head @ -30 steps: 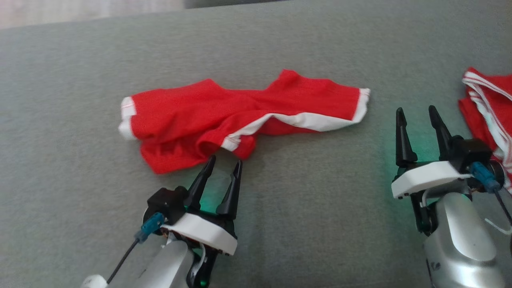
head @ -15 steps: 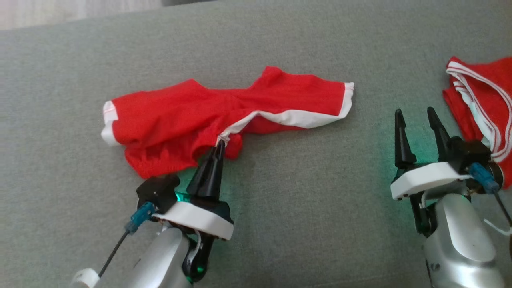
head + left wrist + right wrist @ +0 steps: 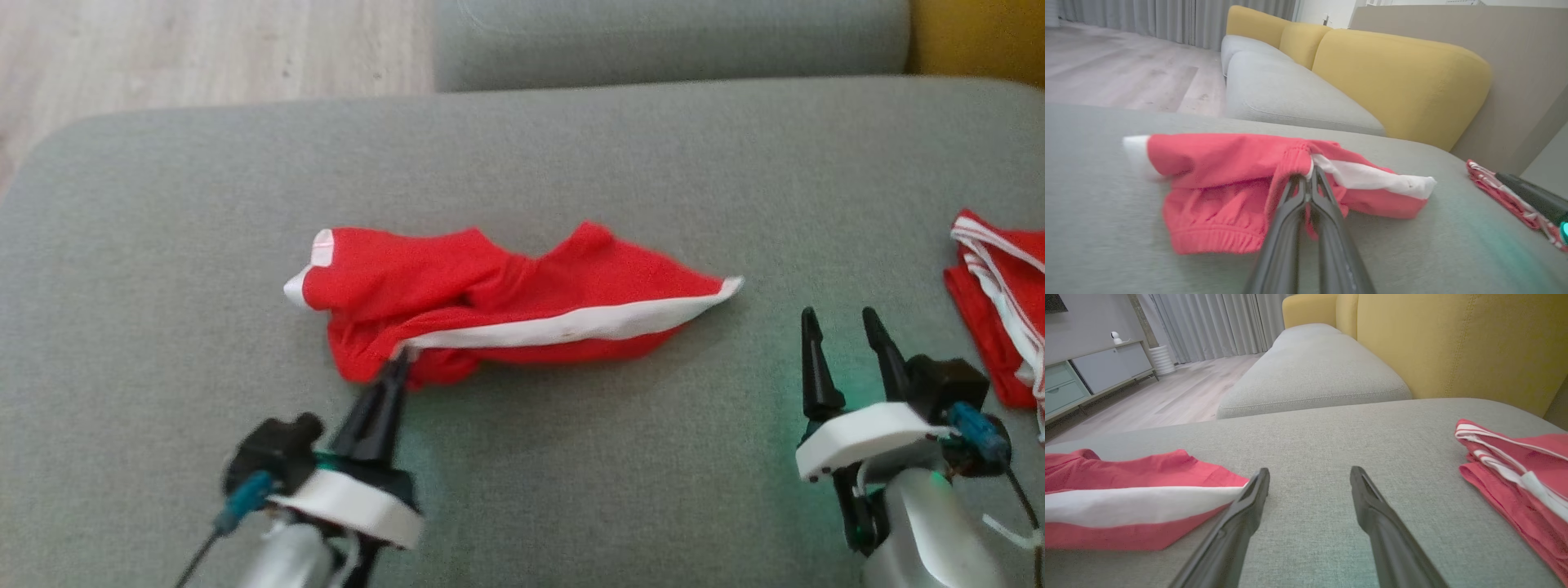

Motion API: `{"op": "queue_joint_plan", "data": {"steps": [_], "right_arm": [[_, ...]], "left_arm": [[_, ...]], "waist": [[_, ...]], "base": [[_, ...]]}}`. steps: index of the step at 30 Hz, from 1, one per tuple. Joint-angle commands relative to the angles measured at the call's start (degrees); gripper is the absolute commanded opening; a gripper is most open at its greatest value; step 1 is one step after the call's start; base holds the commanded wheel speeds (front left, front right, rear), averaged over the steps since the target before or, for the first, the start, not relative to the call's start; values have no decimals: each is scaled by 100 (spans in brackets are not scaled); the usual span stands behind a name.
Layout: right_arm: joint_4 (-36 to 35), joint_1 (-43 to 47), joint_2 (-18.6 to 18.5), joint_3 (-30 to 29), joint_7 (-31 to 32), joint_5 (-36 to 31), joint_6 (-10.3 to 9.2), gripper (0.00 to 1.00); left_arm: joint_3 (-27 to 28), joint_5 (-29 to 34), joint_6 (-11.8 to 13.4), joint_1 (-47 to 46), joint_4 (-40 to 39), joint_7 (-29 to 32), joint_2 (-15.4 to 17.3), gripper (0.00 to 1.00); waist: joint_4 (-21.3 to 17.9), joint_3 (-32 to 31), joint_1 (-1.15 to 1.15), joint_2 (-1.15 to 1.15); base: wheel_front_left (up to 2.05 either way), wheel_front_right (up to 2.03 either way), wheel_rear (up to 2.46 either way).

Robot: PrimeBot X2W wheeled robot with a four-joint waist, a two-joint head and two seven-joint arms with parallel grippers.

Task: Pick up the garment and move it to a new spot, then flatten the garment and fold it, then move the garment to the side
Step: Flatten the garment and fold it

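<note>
- Since a second ago, the left tool (image 3: 399,361) has clenched on the white-banded edge of the red garment (image 3: 522,294), bunching it.
- It lies mid-way across the grey sofa cushion (image 3: 571,155).
- Beside it, the right tool (image 3: 839,320) hovers released, near another red garment (image 3: 992,327).

Head view looks steeply down on the cushion (image 3: 571,163); both wrist views skim it low, sharing the garment (image 3: 506,302).

Silver forearms (image 3: 922,523) wear white wrist collars (image 3: 865,429), blue cable plugs (image 3: 976,429) — fingers (image 3: 812,367) black, tapered.
</note>
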Motion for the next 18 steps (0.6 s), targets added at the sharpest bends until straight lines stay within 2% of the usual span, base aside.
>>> {"op": "queue_joint_plan", "data": {"steps": [1, 2, 5, 6, 8, 9, 10, 11, 18], "right_arm": [[-138, -32, -5, 182, -32, 60, -4, 100], [-153, 17, -5, 214, -32, 107, -4, 100], [-151, 72, -5, 281, -32, 156, -4, 100], [-144, 75, -5, 292, -32, 175, -4, 100], [-141, 69, -5, 329, -32, 204, -4, 100], [-141, 63, -5, 347, -32, 222, -4, 100], [-144, 58, -5, 369, -32, 237, -4, 100], [-154, 51, -5, 386, -32, 253, -4, 100], [-384, 51, -5, 417, -32, 309, -4, 100]], "left_arm": [[237, 106, 9, -166, -163, -55, 295, 0], [227, 148, 9, -210, -63, -55, 530, 0], [294, 142, 9, -299, 154, -55, 780, 0], [338, 145, 9, -333, 232, -55, 835, 9], [459, 148, 9, -383, 398, -55, 879, 70], [545, 164, 9, -403, 466, -55, 879, 73], [635, 182, 9, -408, 537, -55, 859, 80], [715, 193, 9, -402, 587, -55, 820, 100], [1313, 470, 14, -170, 585, -55, 437, 100]], "waist": [[118, -174, 1, 0], [103, -196, 1, 0], [38, -200, 1, 0], [9, -191, 1, 0], [-57, -171, 1, 0], [-94, -161, 1, 0], [-128, -155, 1, 0], [-165, -143, 1, 0], [-294, -120, 1, 0]], "base": [[0, 0, 0], [0, 0, 0], [0, 0, 0], [0, 0, 0], [0, 0, 0], [0, 0, 0], [0, 0, 0], [0, 0, 0], [0, 0, 0]]}}
